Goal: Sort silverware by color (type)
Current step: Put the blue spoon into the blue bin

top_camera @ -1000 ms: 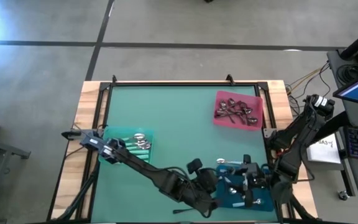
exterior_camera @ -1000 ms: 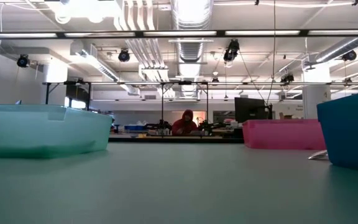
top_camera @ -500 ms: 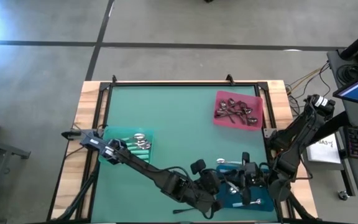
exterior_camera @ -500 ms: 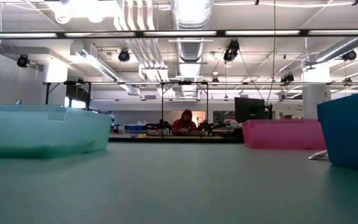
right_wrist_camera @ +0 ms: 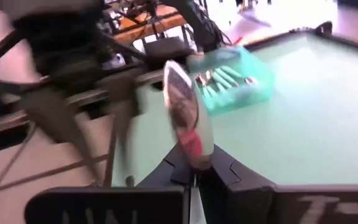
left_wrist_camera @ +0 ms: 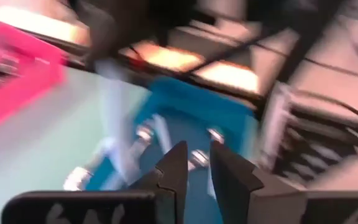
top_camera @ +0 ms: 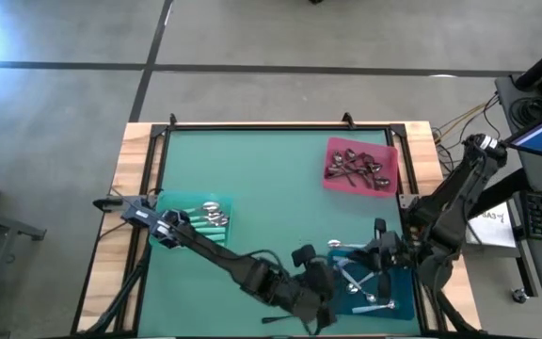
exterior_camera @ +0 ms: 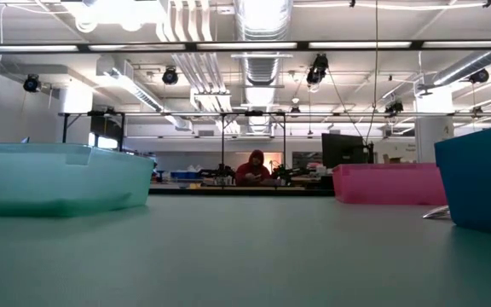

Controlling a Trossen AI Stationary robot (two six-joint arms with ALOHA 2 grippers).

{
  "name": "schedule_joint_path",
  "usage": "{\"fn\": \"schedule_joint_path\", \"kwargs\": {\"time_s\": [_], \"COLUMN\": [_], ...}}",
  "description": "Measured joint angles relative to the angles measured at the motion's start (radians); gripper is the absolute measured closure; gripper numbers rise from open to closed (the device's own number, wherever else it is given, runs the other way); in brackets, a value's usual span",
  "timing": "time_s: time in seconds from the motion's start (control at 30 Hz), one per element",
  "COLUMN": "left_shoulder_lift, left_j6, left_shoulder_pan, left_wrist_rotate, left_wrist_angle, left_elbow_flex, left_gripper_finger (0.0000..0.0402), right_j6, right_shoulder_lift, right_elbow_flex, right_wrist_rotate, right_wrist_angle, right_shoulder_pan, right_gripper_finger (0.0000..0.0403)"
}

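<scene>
The right tool point(right_wrist_camera: 194, 167), closed on a spoon point(right_wrist_camera: 184, 115), holds it lengthwise, bowl pointing away from the wrist, above the blue tray point(top_camera: 403, 306).

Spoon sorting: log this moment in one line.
right gripper: shut on spoon, above blue tray | left gripper: near blue tray | pink tray: holds spoons

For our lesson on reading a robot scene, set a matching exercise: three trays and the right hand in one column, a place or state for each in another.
Column 1:
1. pink tray
2. teal tray
3. blue tray
4. right hand

Column 2:
A. shut on a spoon
B. far right of the table, holding dark spoons
C. left side of the table
D. near edge, under both hands

Pairs: 1-B, 2-C, 3-D, 4-A
</scene>
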Motion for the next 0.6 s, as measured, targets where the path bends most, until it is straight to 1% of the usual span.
{"fn": "schedule_joint_path", "kwargs": {"time_s": [0.07,0.13,0.23,0.3,0.33,0.4,0.5,0.6], "left_shoulder_lift": [-0.003,-0.005,-0.005,-0.005,-0.005,-0.005,-0.005,-0.004], "left_j6": [0.002,0.0,-0.008,-0.02,-0.023,-0.036,-0.095,-0.152], "left_shoulder_pan": [-0.004,-0.003,-0.003,-0.01,-0.013,-0.016,-0.011,-0.01], "left_wrist_rotate": [0.069,0.114,0.263,0.373,0.409,0.445,0.443,0.44], "left_wrist_angle": [-0.004,-0.016,-0.075,-0.138,-0.175,-0.258,-0.389,-0.468], "left_elbow_flex": [0.0,0.0,0.0,0.0,0.0,-0.002,-0.012,-0.017], "left_gripper_finger": [0.0345,0.0341,0.0339,0.0338,0.0338,0.0338,0.0338,0.0337], "right_j6": [0.089,0.184,0.336,0.431,0.474,0.548,0.624,0.655], "right_shoulder_lift": [-0.035,-0.058,-0.077,-0.066,-0.055,-0.023,0.044,0.112], "right_elbow_flex": [0.0,0.0,0.0,0.0,0.0,0.0,0.0,0.0], "right_wrist_rotate": [-0.021,-0.064,-0.202,-0.312,-0.375,-0.502,-0.67,-0.782], "right_wrist_angle": [-0.108,-0.201,-0.321,-0.369,-0.385,-0.388,-0.385,-0.387], "right_shoulder_pan": [0.0,0.001,0.0,0.0,0.0,0.0,0.0,0.001], "right_gripper_finger": [0.0397,0.0397,0.0396,0.0396,0.0396,0.0396,0.0395,0.0395]}}
